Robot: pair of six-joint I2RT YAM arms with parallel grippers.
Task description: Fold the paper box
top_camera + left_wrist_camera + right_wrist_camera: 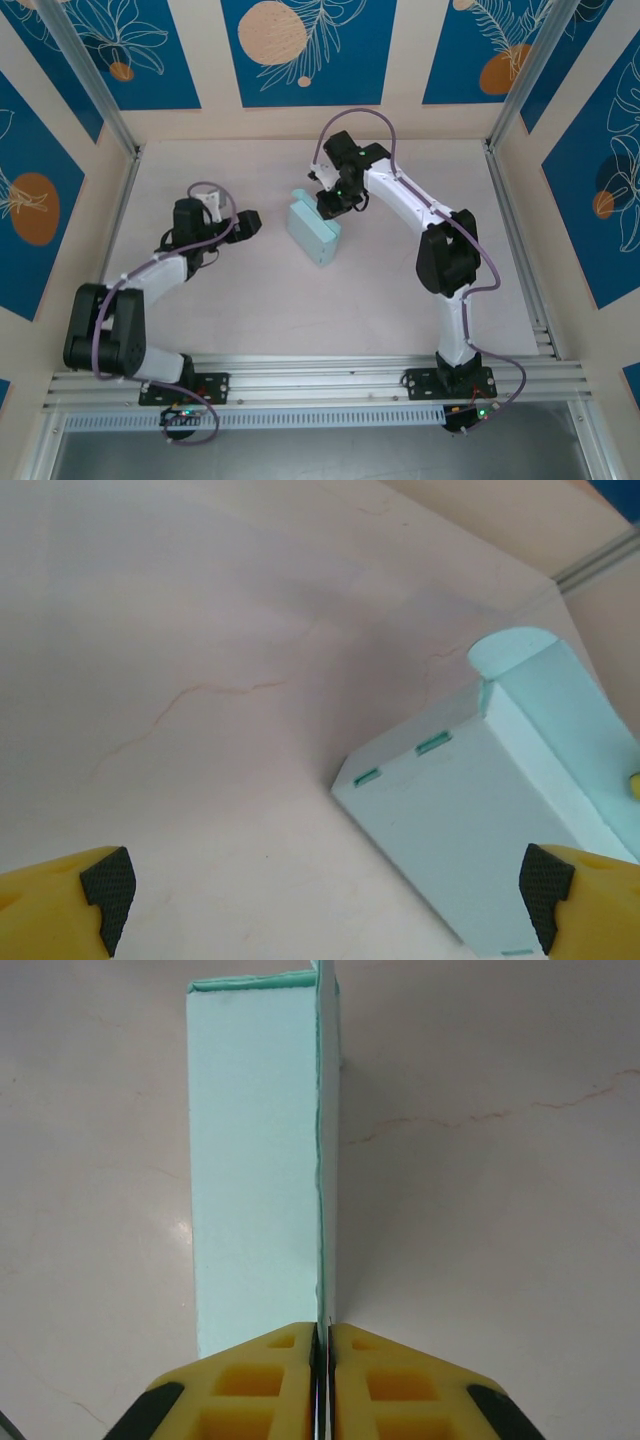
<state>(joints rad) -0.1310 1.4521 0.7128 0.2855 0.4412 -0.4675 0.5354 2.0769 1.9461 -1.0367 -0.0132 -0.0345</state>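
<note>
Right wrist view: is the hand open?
No, the right hand is closed, its fingers pinching the thin upright flap of the box.

Paper box [470, 830], left wrist view: right side and near corner are cut off by the right and bottom edges.
Paper box, right wrist view: near end is hidden behind the right gripper [322, 1338]; the upright wall is cut by the top edge.
Paper box, top view: part of the right long edge is covered by the right gripper; folds are too small to be read.
Left gripper [325, 888]: fingers are cut off at the bottom edge.
</note>
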